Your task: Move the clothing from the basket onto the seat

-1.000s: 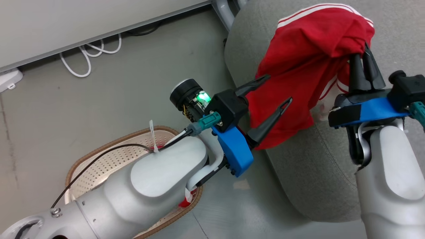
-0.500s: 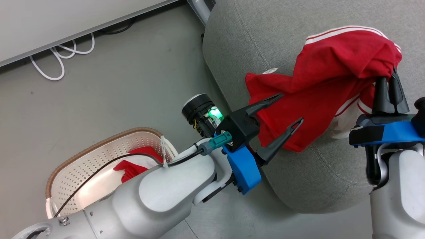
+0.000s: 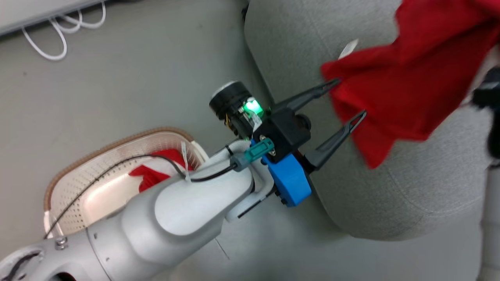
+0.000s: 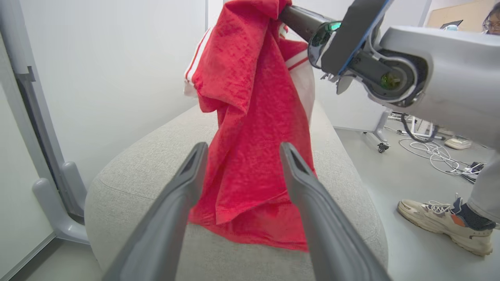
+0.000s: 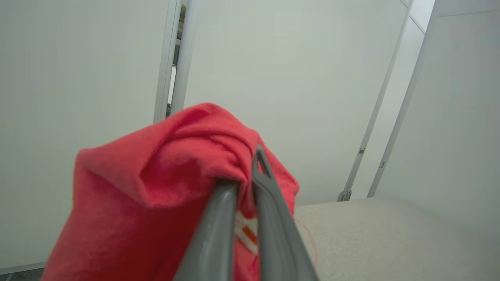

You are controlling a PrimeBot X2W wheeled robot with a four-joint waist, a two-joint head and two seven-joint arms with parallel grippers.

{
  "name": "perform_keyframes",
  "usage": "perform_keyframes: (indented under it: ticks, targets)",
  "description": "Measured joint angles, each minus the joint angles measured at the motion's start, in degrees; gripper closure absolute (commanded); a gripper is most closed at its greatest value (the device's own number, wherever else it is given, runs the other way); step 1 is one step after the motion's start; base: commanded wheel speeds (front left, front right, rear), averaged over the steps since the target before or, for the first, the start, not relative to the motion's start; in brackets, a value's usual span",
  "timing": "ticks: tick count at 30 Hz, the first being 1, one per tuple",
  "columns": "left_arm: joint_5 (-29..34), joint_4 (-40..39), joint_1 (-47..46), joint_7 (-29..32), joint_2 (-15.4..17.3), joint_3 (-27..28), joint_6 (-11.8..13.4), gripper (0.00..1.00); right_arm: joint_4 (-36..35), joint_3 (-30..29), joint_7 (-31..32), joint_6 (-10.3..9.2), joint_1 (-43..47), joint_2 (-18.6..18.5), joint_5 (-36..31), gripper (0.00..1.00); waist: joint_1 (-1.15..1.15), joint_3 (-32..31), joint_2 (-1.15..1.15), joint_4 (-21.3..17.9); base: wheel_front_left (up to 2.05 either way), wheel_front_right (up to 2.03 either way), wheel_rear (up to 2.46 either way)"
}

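A red garment (image 3: 422,74) with white stripes hangs over the grey seat (image 3: 304,50), its lower hem brushing the cushion. My right gripper (image 5: 248,171) is shut on the garment's (image 5: 156,183) upper folds; in the head view this gripper (image 3: 484,97) is a blur at the right edge. The left gripper (image 3: 350,97) stands open at the seat's near edge, its fingertips just short of the hanging cloth (image 4: 250,117). More red clothing (image 3: 156,173) lies in the cream basket (image 3: 78,171) on the floor, partly hidden behind my left forearm.
White cables (image 3: 58,35) lie on the floor by the wall. A grey partition foot (image 4: 58,203) stands beside the seat (image 4: 148,168). A person's shoe (image 4: 441,222) and loose cables (image 4: 429,150) are on the floor on the seat's other side.
The right gripper has carried the red garment up and farther over the seat, away from the left fingers. The head camera has shifted. The left gripper stays open.
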Motion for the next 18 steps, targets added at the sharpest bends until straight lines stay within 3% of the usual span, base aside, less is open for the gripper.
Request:
perform_keyframes:
  ticks: [5,12,18]
  targets:
    - [1.75,-1.86,-4.00,1.52,0.84,0.14,0.16,0.00,-0.15,-4.12,-0.01,0.01,-9.56,-6.06,0.76,1.00,0.00,5.47,0.00,0.95,0.00,0.00,0.00]
    - [4.45,-4.54,-9.35,3.96,3.24,0.52,0.59,0.00,4.79,-10.02,-0.01,0.00,-21.66,-16.15,3.09,1.00,0.01,14.66,0.00,2.53,0.00,0.00,0.00]
    - [6.13,-6.83,-12.28,5.44,5.09,0.49,0.73,0.00,11.93,-14.23,-0.01,0.00,-25.02,-21.09,3.65,1.00,0.01,21.98,0.00,3.58,0.00,0.00,0.00]
